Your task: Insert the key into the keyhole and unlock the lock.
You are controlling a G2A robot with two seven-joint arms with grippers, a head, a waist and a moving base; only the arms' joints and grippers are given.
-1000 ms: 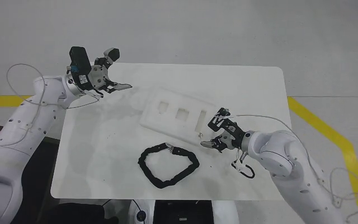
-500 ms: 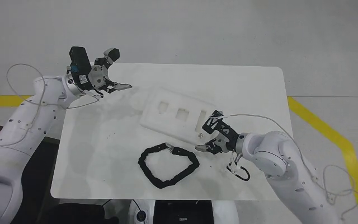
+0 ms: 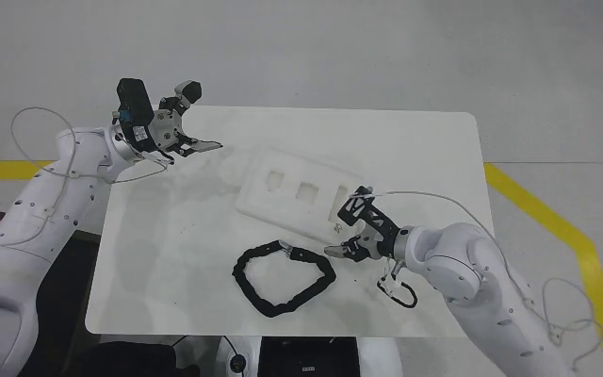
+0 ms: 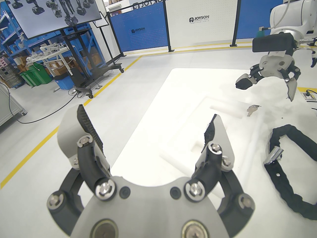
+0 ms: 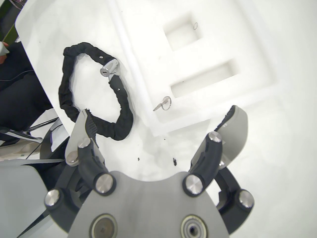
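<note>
A black fabric-covered chain lock (image 3: 283,283) lies looped on the white table, its silver keyhole end (image 5: 108,70) facing the foam tray (image 3: 252,193). The small silver key (image 5: 162,104) on a ring lies flat at the tray's near corner, beside a slot. My right gripper (image 3: 346,229) hangs open well above the table, short of the key, which sits between its fingertips (image 5: 85,118) in the right wrist view. My left gripper (image 3: 191,121) is open and holds nothing, raised over the table's far left corner. From there the key (image 4: 252,110) and the chain (image 4: 292,149) show farther off.
The white foam tray (image 5: 223,38) has three rectangular recesses and takes up the table's middle. A black clip (image 3: 403,294) hangs under the right arm. The table's front edge (image 3: 188,332) lies close behind the chain.
My right gripper has moved left and slightly toward the front. The left arm, chain and key have not moved.
</note>
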